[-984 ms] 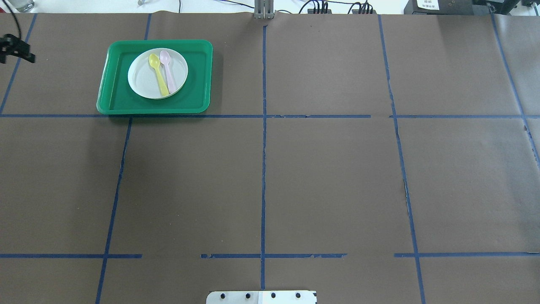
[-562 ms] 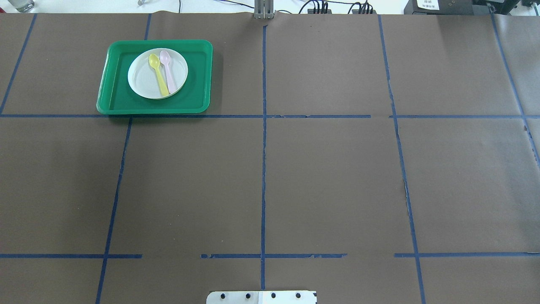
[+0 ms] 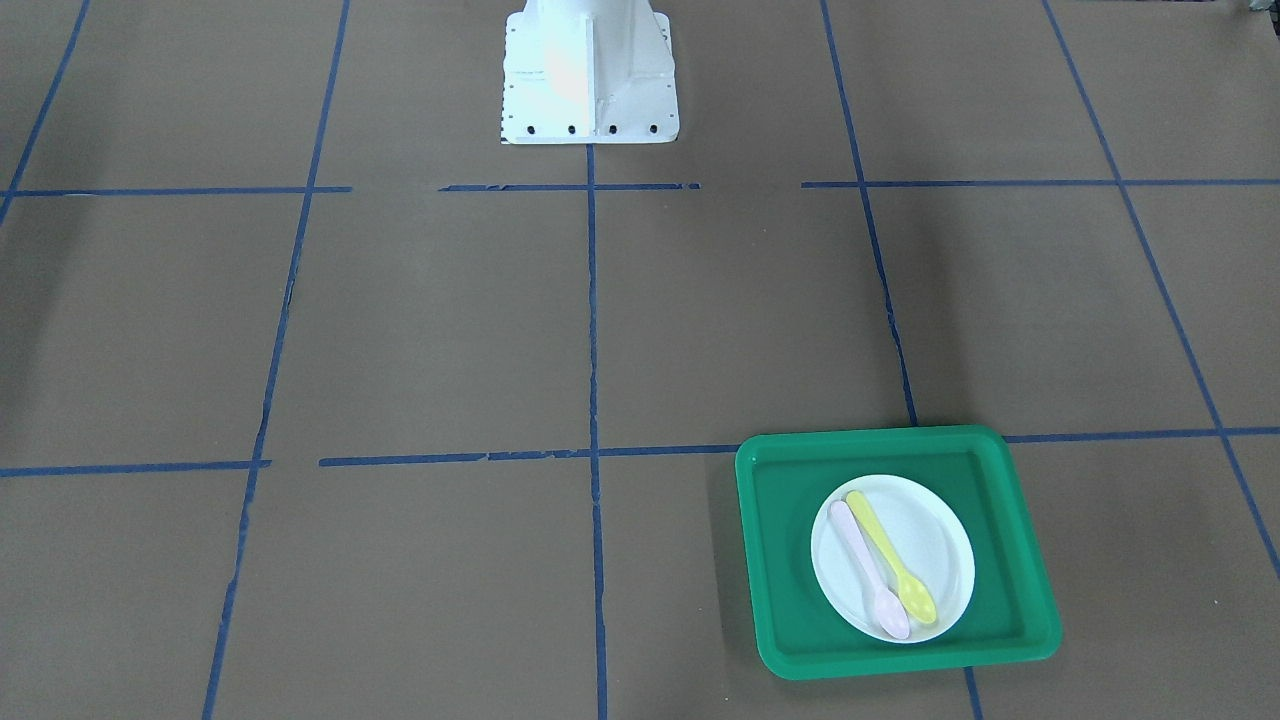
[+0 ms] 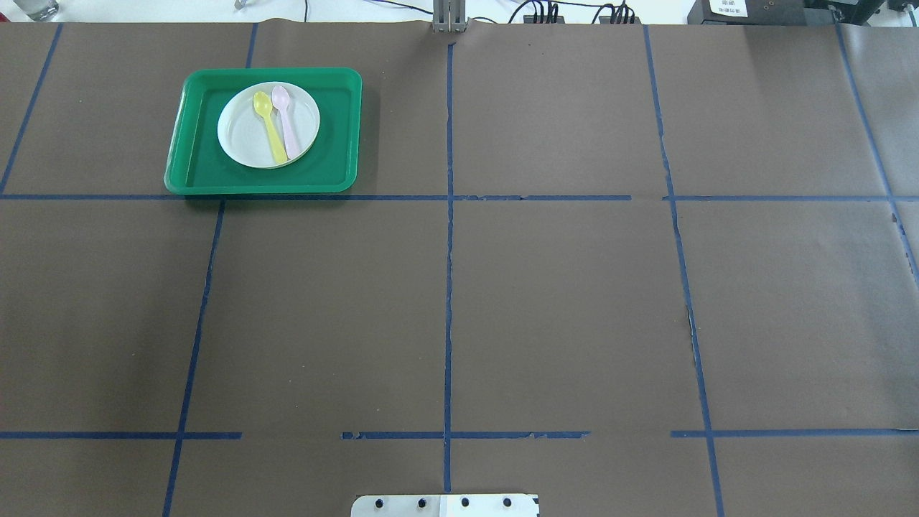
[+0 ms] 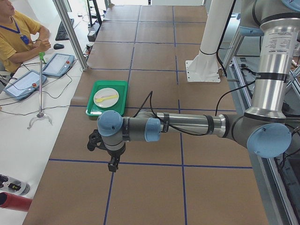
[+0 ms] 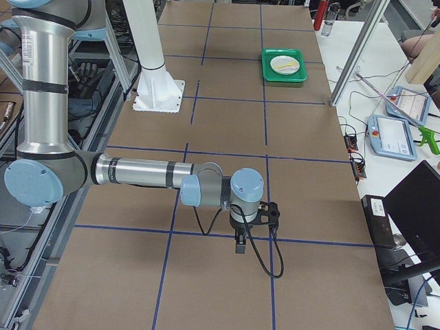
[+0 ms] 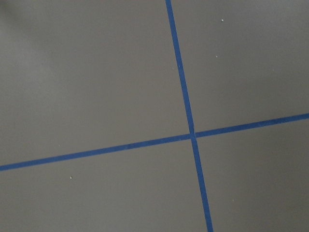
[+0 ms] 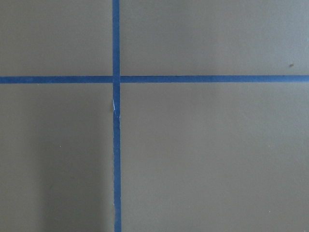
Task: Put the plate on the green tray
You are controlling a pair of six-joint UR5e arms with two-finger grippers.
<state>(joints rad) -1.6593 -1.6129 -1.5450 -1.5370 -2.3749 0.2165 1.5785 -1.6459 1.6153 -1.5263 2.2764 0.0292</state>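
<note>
The white plate [image 4: 240, 136] sits inside the green tray [image 4: 192, 172] at the far left of the table, with a yellow spoon [image 4: 271, 133] and a pink spoon [image 4: 287, 126] lying on it. Plate [image 3: 935, 535] and tray [image 3: 790, 600] also show in the front view, and small in the side views [image 5: 100, 93] [image 6: 280, 63]. My left gripper [image 5: 112, 165] hangs over bare table well short of the tray. My right gripper [image 6: 239, 247] hangs over the table far from the tray. Both show only in side views, so I cannot tell whether they are open or shut.
The table is covered in brown paper with a grid of blue tape [image 4: 449, 287]. The robot's white base [image 3: 588, 70] stands at the table's near edge. An operator [image 5: 18, 37] sits beyond the far edge beside tablets [image 5: 58, 64]. Both wrist views show only paper and tape.
A dark part of the left arm at the overhead view's left edge one second ago has moved out of that view. Plate, spoons and tray have not moved.
</note>
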